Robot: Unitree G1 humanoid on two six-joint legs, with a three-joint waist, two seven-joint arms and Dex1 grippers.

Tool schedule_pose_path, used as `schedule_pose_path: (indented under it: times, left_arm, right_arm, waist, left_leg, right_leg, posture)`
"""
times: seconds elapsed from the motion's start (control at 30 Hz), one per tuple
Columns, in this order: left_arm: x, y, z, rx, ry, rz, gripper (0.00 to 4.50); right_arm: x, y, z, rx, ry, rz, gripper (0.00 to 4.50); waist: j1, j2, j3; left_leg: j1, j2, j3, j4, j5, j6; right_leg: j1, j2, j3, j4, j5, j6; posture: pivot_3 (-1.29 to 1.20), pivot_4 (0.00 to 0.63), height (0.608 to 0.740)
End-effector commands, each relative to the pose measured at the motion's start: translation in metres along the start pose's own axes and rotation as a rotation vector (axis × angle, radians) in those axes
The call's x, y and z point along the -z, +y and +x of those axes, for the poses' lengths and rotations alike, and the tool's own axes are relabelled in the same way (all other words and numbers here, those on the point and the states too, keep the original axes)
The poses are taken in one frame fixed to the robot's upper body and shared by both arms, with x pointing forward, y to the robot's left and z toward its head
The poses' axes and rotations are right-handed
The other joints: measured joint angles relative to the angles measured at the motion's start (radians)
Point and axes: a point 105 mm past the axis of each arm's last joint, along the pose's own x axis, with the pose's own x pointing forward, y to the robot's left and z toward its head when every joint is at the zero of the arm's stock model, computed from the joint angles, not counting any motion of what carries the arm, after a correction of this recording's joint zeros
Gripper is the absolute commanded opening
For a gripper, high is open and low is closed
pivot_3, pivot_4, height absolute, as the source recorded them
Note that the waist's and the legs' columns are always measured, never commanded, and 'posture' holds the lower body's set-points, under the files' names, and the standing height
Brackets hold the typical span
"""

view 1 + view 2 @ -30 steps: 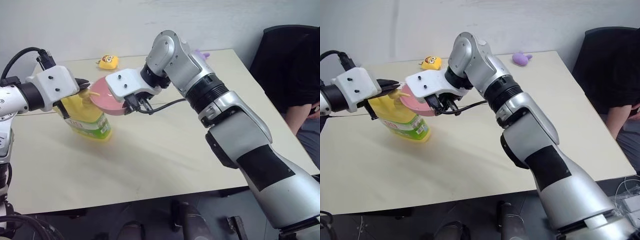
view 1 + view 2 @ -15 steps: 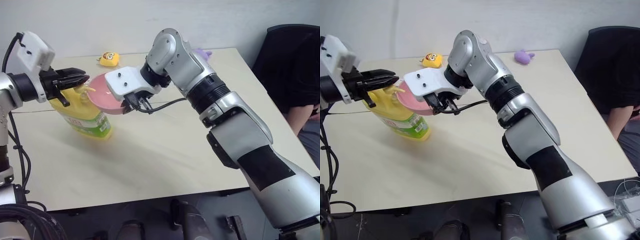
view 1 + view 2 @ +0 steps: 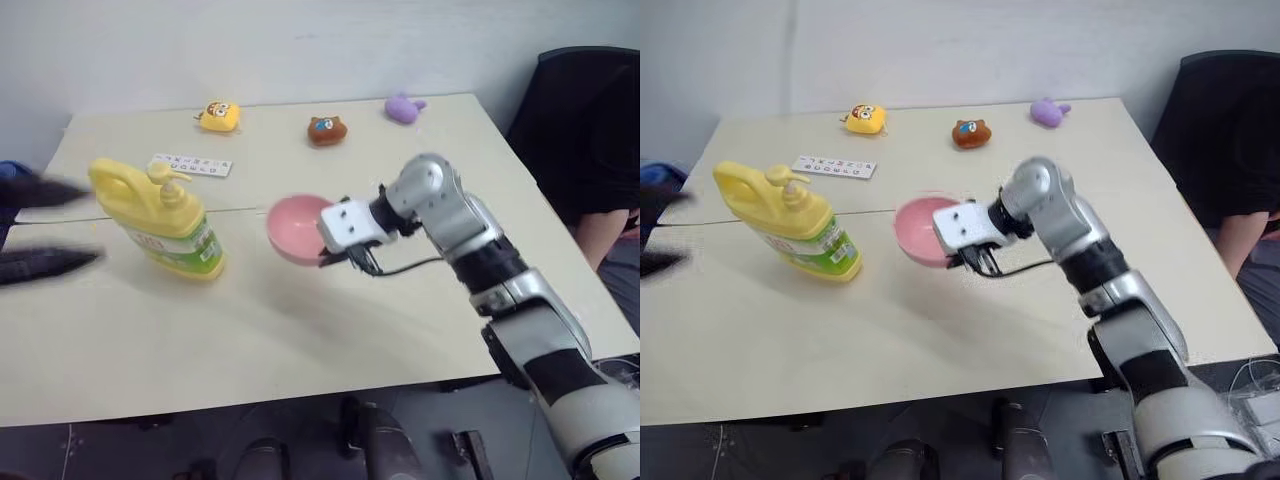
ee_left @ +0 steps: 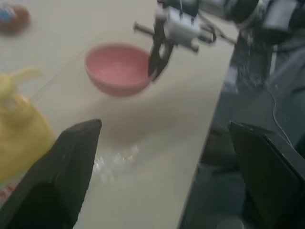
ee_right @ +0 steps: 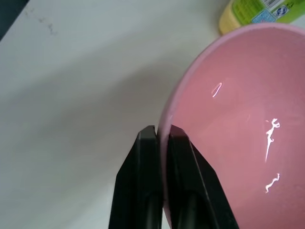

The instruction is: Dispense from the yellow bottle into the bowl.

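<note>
Since a second ago the left tool (image 4: 157, 186) has let go of the pump and pulled back off the bottle (image 3: 160, 220); it now hangs wide open and empty at the near left edge of the table (image 3: 300, 330). The right tool (image 5: 162, 136) has carried the bowl (image 3: 297, 228) down and to the right, away from the spout, to sit low over the table, well apart from the bottle. That tool stays pinched shut on the bowl's rim, one finger inside, one outside.

The bottle stands upright on the left of the table, handle toward the left edge, pump on top. It looks like a full, fairly heavy jug of stiff plastic, steady on its base; the pump head is the part to press, from above, and the handle is the place to hold. The bowl is light, thin and smooth, so a rim pinch may let it swing or slip; it is likely best kept level. Whether any liquid sits inside I cannot tell.
</note>
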Motion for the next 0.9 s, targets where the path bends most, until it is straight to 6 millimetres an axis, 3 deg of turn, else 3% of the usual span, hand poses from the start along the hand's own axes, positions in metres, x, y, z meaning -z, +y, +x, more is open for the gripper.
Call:
schedule_pose_path:
  times: [0.03,0.33,0.43,0.53,0.73,0.8,0.87,0.9]
  left_arm:
    - [0.008,-0.016,-0.001,-0.017,0.061,0.073,4.48]
    - [0.017,-0.03,0.018,0.035,0.07,0.123,4.48]
    - [0.015,-0.027,0.02,0.029,0.06,0.127,4.5]
    - [0.015,-0.022,0.021,0.024,0.042,0.111,4.5]
    - [0.021,-0.013,0.013,0.002,0.028,0.065,4.5]
    - [0.024,-0.009,0.007,-0.025,0.025,0.045,4.5]
    - [0.027,-0.007,0.001,-0.045,0.024,0.03,4.5]
    - [0.028,-0.007,-0.002,-0.052,0.023,0.026,4.5]
  right_arm:
    - [0.003,0.016,-0.002,0.033,-0.018,-0.009,0.0]
    - [0.045,0.037,0.035,0.099,0.092,-0.034,0.0]
    - [0.052,0.039,0.041,0.103,0.097,-0.024,0.74]
    - [0.048,0.033,0.036,0.135,0.059,0.027,1.86]
    - [0.022,0.02,-0.02,0.161,-0.124,0.266,3.74]
    - [0.016,0.017,-0.062,0.154,-0.192,0.364,4.45]
    - [0.016,0.02,-0.098,0.158,-0.217,0.44,4.48]
    - [0.017,0.022,-0.107,0.162,-0.218,0.458,4.48]
  waist:
    - [0.004,-0.003,-0.001]
    - [0.001,-0.003,0.0]
    - [0.0,-0.003,0.0]
    - [0.0,-0.003,0.0]
    - [0.006,-0.003,0.0]
    - [0.009,-0.003,0.0]
    - [0.018,-0.001,0.001]
    - [0.022,-0.001,0.001]
  left_leg:
    - [0.0,0.001,-0.001,0.001,0.0,-0.001]
    - [0.003,0.001,-0.001,-0.005,0.001,-0.002]
    - [0.003,0.001,-0.001,-0.004,0.001,-0.001]
    - [0.003,0.001,-0.002,-0.004,0.001,-0.001]
    - [0.003,0.001,-0.003,-0.004,0.0,0.0]
    - [0.003,0.001,-0.003,-0.004,0.0,0.001]
    - [0.003,0.0,-0.003,-0.004,-0.001,0.002]
    - [0.002,0.0,-0.002,-0.004,-0.002,0.003]
  right_leg:
    - [0.0,0.0,0.0,0.0,-0.001,-0.001]
    - [0.0,0.002,0.015,0.0,-0.002,-0.003]
    - [0.0,0.002,0.016,0.001,-0.002,-0.003]
    - [0.0,0.002,0.016,0.001,-0.002,-0.003]
    - [-0.001,0.002,0.015,0.002,-0.002,-0.003]
    - [-0.002,0.002,0.015,0.001,-0.001,-0.003]
    - [-0.002,0.002,0.014,0.0,-0.001,-0.002]
    - [-0.003,0.002,0.015,0.0,-0.001,-0.002]
  posture:
    - [0.0,0.15,0.74]
    - [0.0,0.15,0.74]
    - [0.0,0.15,0.74]
    - [0.0,0.15,0.74]
    - [0.0,0.15,0.74]
    - [0.0,0.15,0.74]
    - [0.0,0.15,0.74]
    - [0.0,0.15,0.74]
